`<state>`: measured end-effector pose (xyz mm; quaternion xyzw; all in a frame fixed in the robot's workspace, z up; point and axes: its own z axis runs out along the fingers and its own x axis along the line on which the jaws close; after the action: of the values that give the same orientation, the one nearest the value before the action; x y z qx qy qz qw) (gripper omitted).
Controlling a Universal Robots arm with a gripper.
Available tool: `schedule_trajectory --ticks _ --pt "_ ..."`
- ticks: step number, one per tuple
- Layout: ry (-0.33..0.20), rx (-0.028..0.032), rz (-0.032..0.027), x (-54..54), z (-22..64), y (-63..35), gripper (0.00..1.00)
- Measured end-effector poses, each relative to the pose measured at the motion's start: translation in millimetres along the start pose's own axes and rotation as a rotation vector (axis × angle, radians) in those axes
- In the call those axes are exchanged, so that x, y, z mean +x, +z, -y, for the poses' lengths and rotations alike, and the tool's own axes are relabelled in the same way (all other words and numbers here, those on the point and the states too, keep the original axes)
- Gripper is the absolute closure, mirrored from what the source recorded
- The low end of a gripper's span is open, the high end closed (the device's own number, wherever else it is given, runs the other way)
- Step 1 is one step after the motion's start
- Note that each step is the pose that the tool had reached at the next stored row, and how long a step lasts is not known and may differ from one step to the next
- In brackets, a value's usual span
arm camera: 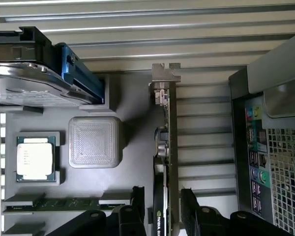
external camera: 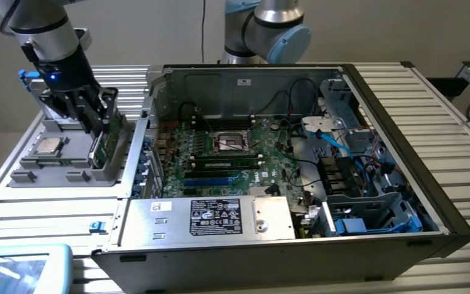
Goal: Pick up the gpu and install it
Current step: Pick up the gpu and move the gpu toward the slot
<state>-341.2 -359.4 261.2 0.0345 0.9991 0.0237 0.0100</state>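
Observation:
The gpu (external camera: 107, 142) stands on edge in a slot of the grey parts holder (external camera: 55, 166) at the exterior view's left, outside the computer case. From the wrist it appears edge-on as a thin green card (arm camera: 170, 142) with its silver bracket (arm camera: 164, 73) at the far end. My gripper (external camera: 95, 122) has come down over the card. The gripper (arm camera: 163, 209) is open, with one black finger (arm camera: 137, 199) on each side of the card and a small gap at either face. The motherboard (external camera: 227, 153) lies inside the open case.
The holder also carries a CPU (arm camera: 35, 158), a RAM stick (arm camera: 64, 204), a grey square block (arm camera: 94, 141) and a drive (arm camera: 24, 83) with a blue rail. The case's rear port panel (arm camera: 258, 147) stands close beside the holder. A power supply (external camera: 218, 217) and cables (external camera: 333, 138) crowd the case.

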Motion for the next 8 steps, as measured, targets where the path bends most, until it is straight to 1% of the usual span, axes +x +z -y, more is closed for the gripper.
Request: schedule_trajectory --ticks 8 --pt "0.000 0.0000 0.0000 0.2 0.8 14.6 0.56"
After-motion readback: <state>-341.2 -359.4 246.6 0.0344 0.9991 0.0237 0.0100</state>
